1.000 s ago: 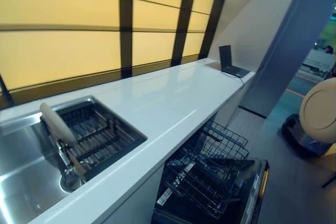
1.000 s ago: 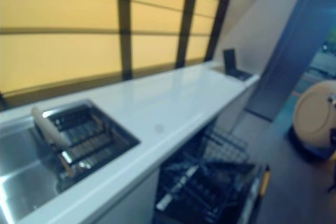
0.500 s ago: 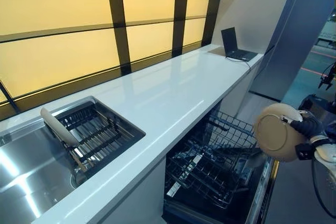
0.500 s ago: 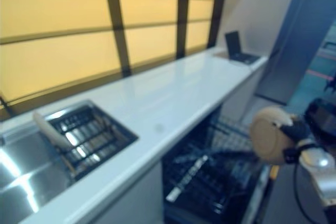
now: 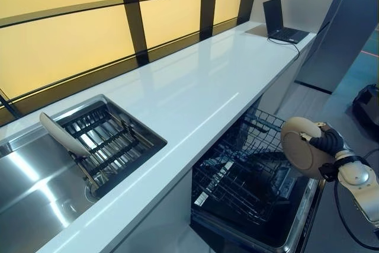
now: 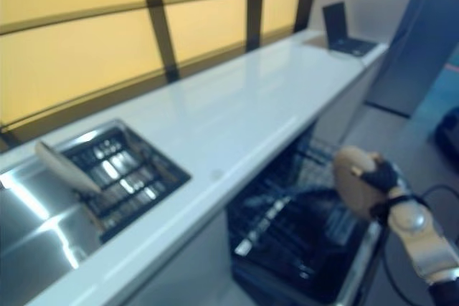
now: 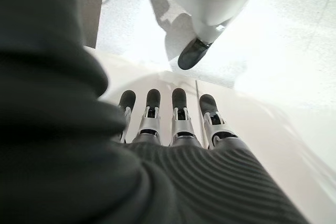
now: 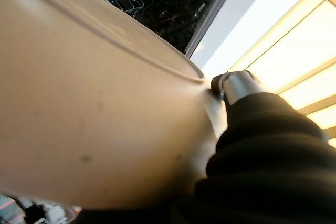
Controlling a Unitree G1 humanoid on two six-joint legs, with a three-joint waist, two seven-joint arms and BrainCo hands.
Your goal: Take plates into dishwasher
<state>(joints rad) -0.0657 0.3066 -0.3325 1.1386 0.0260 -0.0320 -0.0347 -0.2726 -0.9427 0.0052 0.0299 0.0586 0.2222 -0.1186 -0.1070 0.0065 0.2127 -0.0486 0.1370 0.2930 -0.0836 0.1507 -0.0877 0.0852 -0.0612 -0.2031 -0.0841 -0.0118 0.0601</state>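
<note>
**Plate held above the open dishwasher rack**

Item 1, plate (image 5: pixel 301 154): beige, round, held on edge in the air by our right hand (image 5: pixel 327 143). We gripped it at the rim, thumb curled over 1 face, the rest of the hand behind it. It hung over the outer end of the pulled-out rack, not touching the wires. In the right wrist view the plate's (image 8: pixel 94 108) underside filled most of the picture, with the rack showing past its edge.

Item 2, dishwasher rack (image 5: pixel 243 179): dark wire, drawn out over the lowered dishwasher door (image 5: pixel 296 220), below the white counter (image 5: pixel 195 99). What lay inside it we could not make out.

Item 3, second plate (image 5: pixel 62 136): pale, standing tilted in the drainer (image 5: pixel 109 140) set in the steel sink (image 5: pixel 29 199), well apart from the plate in hand.

Item 4, laptop (image 5: pixel 281 22): open, at the far end of the counter.

Item 5, left hand (image 7: pixel 173 119): seen only in its own wrist view, fingers straight and side by side, holding nothing, pointed down at a pale floor.
</note>
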